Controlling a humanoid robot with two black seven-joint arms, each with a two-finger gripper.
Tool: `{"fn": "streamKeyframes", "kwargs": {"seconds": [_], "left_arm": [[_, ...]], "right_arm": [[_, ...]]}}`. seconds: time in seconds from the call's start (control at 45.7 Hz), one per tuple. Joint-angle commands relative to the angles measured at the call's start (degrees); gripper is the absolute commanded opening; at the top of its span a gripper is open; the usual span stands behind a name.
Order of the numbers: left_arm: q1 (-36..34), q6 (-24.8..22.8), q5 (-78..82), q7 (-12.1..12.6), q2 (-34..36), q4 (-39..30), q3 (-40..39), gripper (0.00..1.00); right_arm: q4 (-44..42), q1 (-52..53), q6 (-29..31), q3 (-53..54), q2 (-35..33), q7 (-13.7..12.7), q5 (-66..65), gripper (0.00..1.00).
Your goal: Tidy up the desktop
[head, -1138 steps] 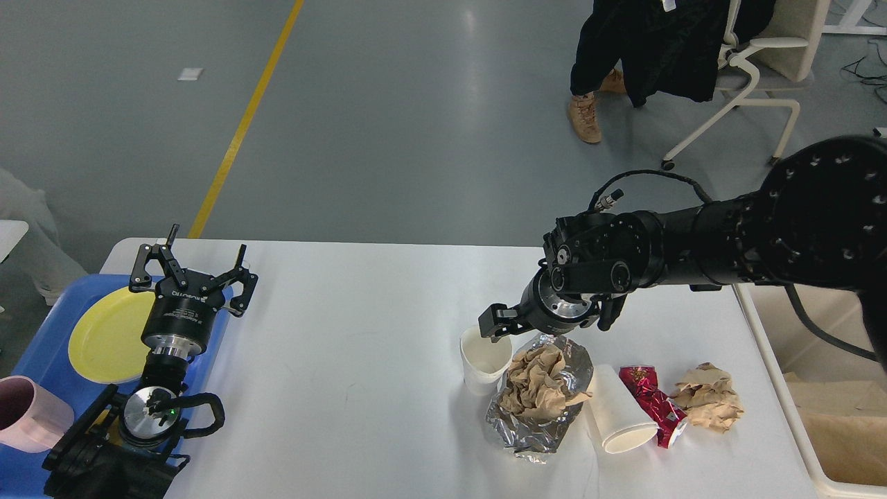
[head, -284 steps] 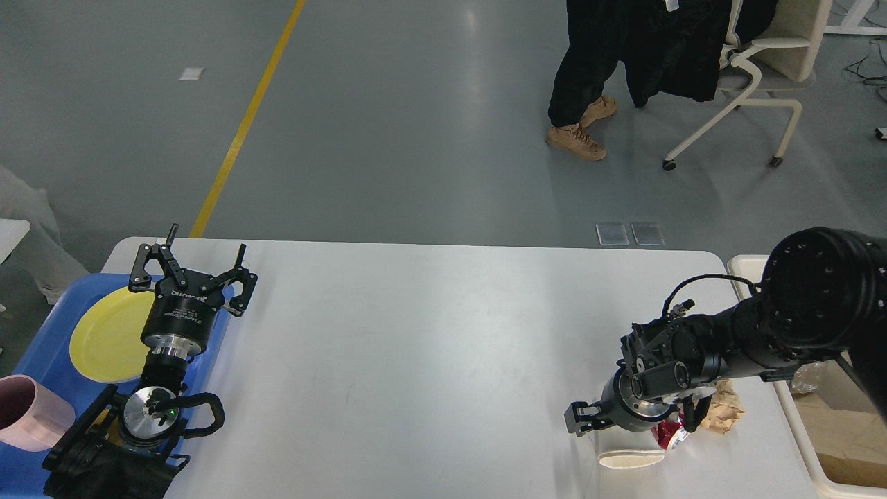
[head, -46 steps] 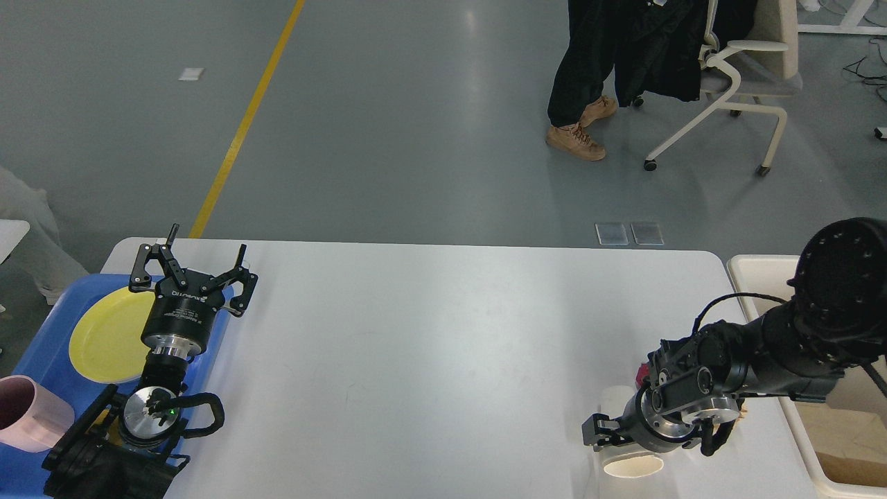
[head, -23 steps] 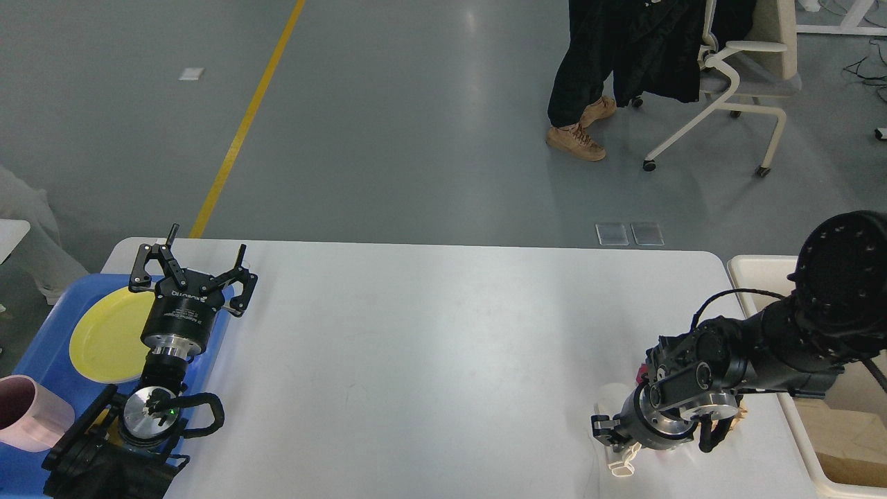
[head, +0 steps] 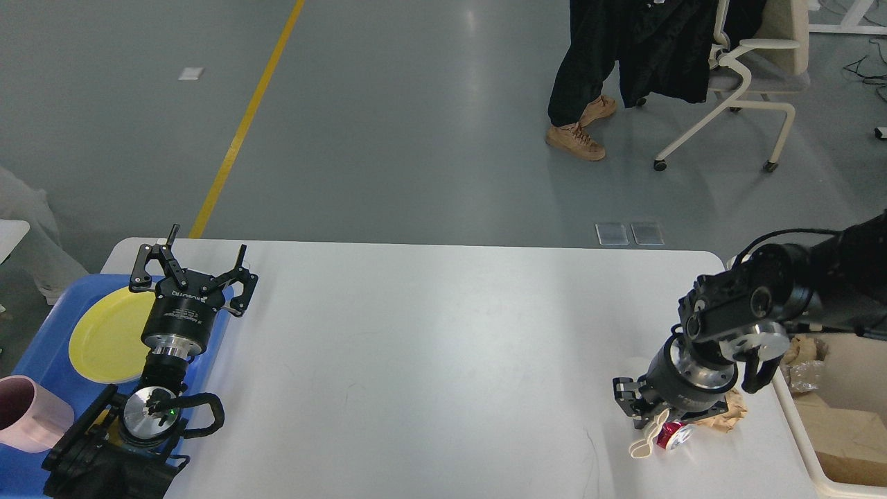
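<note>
Right pincer (head: 648, 416) points down over the near-right part of the bench (head: 429, 346), closed on a flattened white paper cup (head: 644, 443) that hangs from its tips, squashed rim toward the camera. Just right of the tips, a red crushed can (head: 673, 435) lies on the bench top; can't tell whether it touches the cup. Right of that and partly under the wrist, a brown crumpled paper wad (head: 724, 414). Further right, off the bench edge, a cream bin (head: 807, 450) holds brown paper or cardboard (head: 842, 430) plus a crinkled silver-foil piece (head: 804, 371) near its far end. Left pincer (head: 192, 267) sits well apart at the far-left side of the bench, fingers spread open, holding nothing, pointing away from the camera. Under and left of it, a blue tray (head: 41, 360) overlaps the left bench edge; in it, a yellow plate (head: 104, 336) just left of the pincer body and a pink mug (head: 28, 412) nearer the camera at the tray's near-left. The bench is the white rounded-corner top spanning the view between both arms. Beyond it: grey floor with a yellow line (head: 242, 125), a person's legs in tan boots (head: 578, 135), and a white office chair (head: 748, 76) at far right.
</note>
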Motion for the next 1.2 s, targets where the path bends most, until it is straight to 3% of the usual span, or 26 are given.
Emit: {"fn": "streamKeyframes", "kwargs": {"seconds": [0.0, 0.109, 0.394, 0.613, 0.744, 0.941, 1.05, 1.182], "left_arm": [[0.0, 0.0, 0.01, 0.01, 0.0, 0.0, -0.04, 0.96], [0.0, 0.0, 0.01, 0.01, 0.0, 0.0, -0.04, 0.96], [0.0, 0.0, 0.01, 0.01, 0.0, 0.0, -0.05, 0.96], [0.0, 0.0, 0.01, 0.01, 0.0, 0.0, -0.05, 0.96], [0.0, 0.0, 0.01, 0.01, 0.0, 0.0, -0.05, 0.96], [0.0, 0.0, 0.01, 0.01, 0.0, 0.0, -0.05, 0.96], [0.0, 0.0, 0.01, -0.08, 0.0, 0.0, -0.05, 0.96], [0.09, 0.0, 0.01, -0.08, 0.0, 0.0, -0.05, 0.96]], "right_arm": [[3.33, 11.18, 8.41, -5.12, -1.3, 0.0, 5.18, 0.0], [4.03, 19.27, 15.62, -9.78, -1.48, 0.0, 8.17, 0.0], [9.31, 42.57, 25.65, -18.4, -3.76, 0.0, 8.7, 0.0], [9.83, 45.39, 25.92, -20.34, -3.76, 0.0, 8.0, 0.0], [9.22, 43.02, 20.57, -23.94, -4.72, 0.0, 8.09, 0.0], [3.96, 31.52, 5.37, -27.37, -13.42, 0.0, 8.09, 0.0], [-4.47, 21.15, 1.75, -26.67, -20.1, -0.09, 6.77, 0.0], [-18.97, 4.02, 1.75, -23.78, -21.78, -0.09, 6.86, 0.0]]}}
